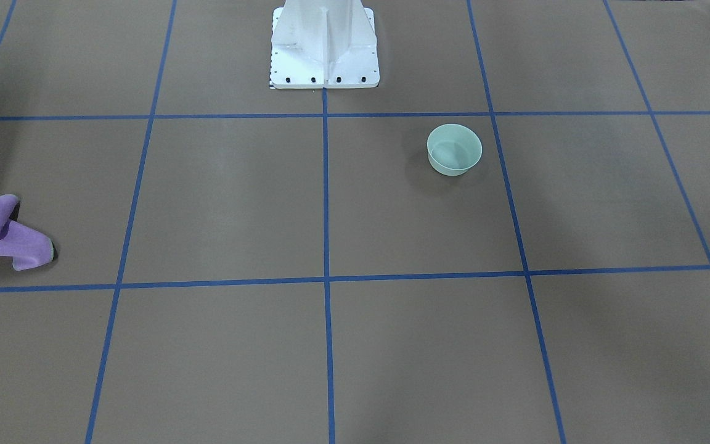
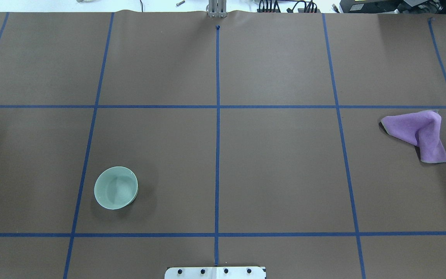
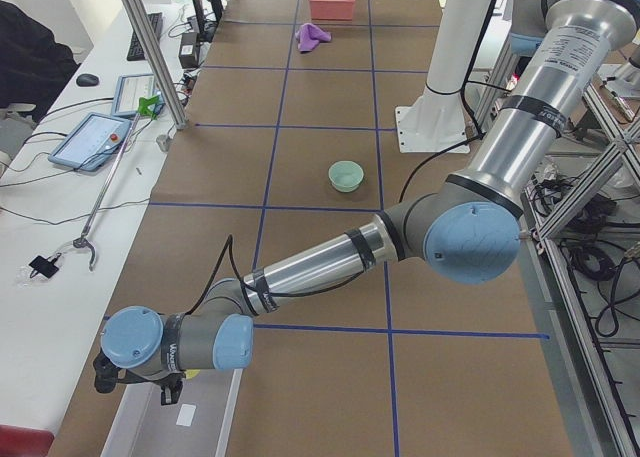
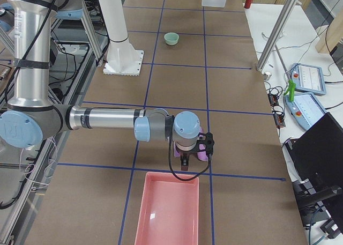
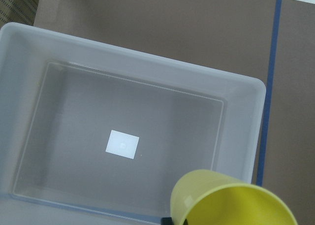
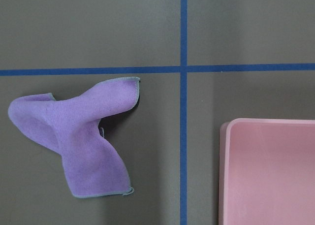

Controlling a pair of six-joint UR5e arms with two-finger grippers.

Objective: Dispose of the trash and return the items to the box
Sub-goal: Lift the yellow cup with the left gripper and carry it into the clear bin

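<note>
My left gripper (image 3: 168, 385) hangs over a clear plastic bin (image 5: 239, 85) at the table's left end and holds a yellow cup (image 5: 230, 201) above the bin's corner. The bin holds only a white label. My right gripper (image 4: 185, 160) hovers above a crumpled purple cloth (image 6: 81, 136), next to a pink tray (image 6: 273, 171). Its fingers show in no close view, so I cannot tell if it is open or shut. A mint bowl (image 2: 115, 188) stands alone on the table, upright and empty.
The table is brown paper with a blue tape grid. The robot's white base (image 1: 324, 49) stands at mid-table. Tablets, cables and a metal post (image 3: 150, 57) are on the side bench beyond the far edge.
</note>
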